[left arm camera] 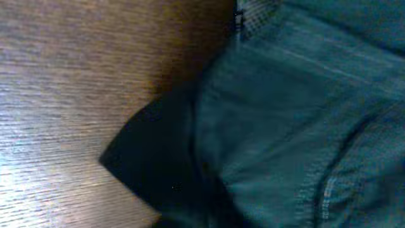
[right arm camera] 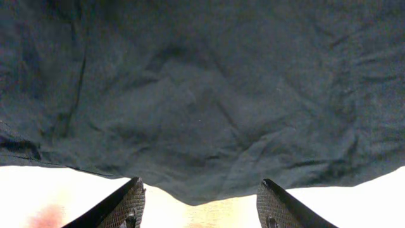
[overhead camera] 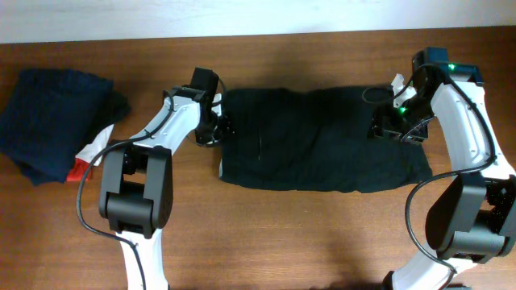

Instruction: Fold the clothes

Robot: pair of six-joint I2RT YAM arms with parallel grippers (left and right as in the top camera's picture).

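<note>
The black garment [overhead camera: 314,137] lies spread across the middle of the wooden table, with a thin white trim at its left edge. My left gripper [overhead camera: 216,129] is low at that left edge. The left wrist view shows blurred dark fabric [left arm camera: 304,114] beside bare table, and the fingers cannot be made out. My right gripper [overhead camera: 387,127] is at the garment's right end. In the right wrist view its fingers [right arm camera: 199,190] are wide apart and empty, with the garment's edge [right arm camera: 202,95] just ahead of them.
A stack of folded navy-blue garments [overhead camera: 56,121] lies at the far left. A small white-and-red piece [overhead camera: 90,153] lies beside it. Bare wooden table [overhead camera: 322,234] runs along the front.
</note>
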